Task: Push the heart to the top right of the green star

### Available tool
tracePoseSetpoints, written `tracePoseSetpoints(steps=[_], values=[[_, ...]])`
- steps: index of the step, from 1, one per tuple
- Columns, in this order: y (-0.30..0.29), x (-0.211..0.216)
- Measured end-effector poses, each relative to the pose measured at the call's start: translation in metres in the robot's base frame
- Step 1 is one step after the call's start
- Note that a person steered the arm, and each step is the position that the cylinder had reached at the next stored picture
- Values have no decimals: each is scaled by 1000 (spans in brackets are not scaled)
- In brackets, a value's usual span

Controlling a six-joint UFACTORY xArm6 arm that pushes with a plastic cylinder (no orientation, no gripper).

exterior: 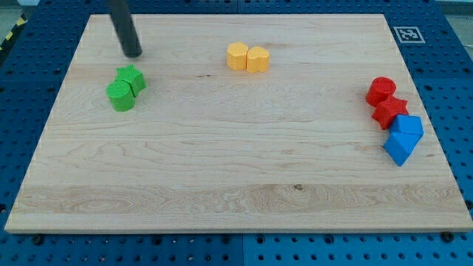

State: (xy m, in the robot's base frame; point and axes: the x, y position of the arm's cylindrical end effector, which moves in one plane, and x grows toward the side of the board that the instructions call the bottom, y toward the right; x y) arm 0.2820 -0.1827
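1. My tip (pixel 133 53) ends a bare dark rod with nothing to open, close or grasp. It rests on the wooden board (pixel 222 170) and touches no block.
2. The green star (pixel 133 77) lies just below my tip, near but apart. The green cylinder (pixel 120 97) sits below and slightly left of my tip, touching the star's lower left.
3. The yellow heart (pixel 258 59), the task's block, lies well to the right of my tip at about the same height in the view. A yellow hexagon (pixel 237 56) touches its left side, on the side nearer my tip.
4. Far right and lower from my tip: a red cylinder (pixel 381 91), a red star (pixel 390 111), and two blue blocks (pixel 403 137), shapes hard to make out, all clustered.
5. Progress, as I judge it: goal not met. The heart is up and right of the star but well apart, not beside it.
6. Remaining: get my tip to the heart's right side and push it leftward; the hexagon stands in that path and would likely travel along.
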Motion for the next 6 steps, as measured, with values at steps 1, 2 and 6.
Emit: tracePoseSetpoints(steps=[1, 2, 6], values=[[68, -39], [154, -41], [269, 53]])
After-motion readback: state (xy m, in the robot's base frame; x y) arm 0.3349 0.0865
